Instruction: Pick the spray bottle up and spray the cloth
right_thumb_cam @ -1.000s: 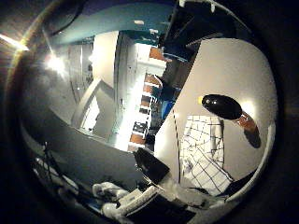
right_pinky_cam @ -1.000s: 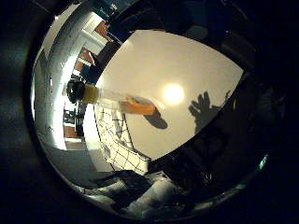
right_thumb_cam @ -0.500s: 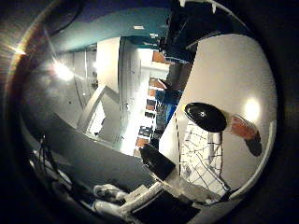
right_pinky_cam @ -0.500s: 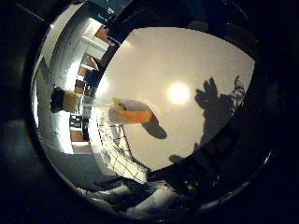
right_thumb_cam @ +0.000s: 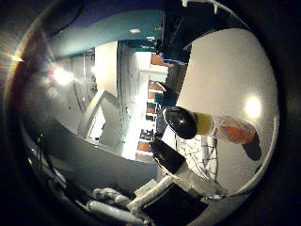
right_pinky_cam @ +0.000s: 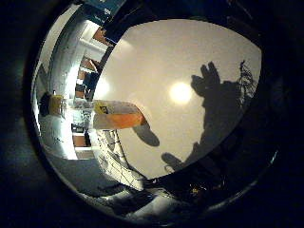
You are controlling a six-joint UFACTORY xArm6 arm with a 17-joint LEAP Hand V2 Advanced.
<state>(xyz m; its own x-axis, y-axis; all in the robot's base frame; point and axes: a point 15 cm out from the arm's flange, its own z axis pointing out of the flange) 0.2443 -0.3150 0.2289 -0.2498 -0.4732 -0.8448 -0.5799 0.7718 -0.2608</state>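
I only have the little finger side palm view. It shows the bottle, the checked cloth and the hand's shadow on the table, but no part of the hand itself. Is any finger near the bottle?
Observer: Yes. The thumb side palm view shows the hand reaching in with a black-tipped finger beside the black head of the spray bottle. The finger is straight, not curled round the bottle.
Operator: Is it touching the head?
Observer: I see no firm contact. A thin gap seems to separate them.
Operator: What is under that finger?
Observer: The checked cloth, which lies on the table right beside the bottle.
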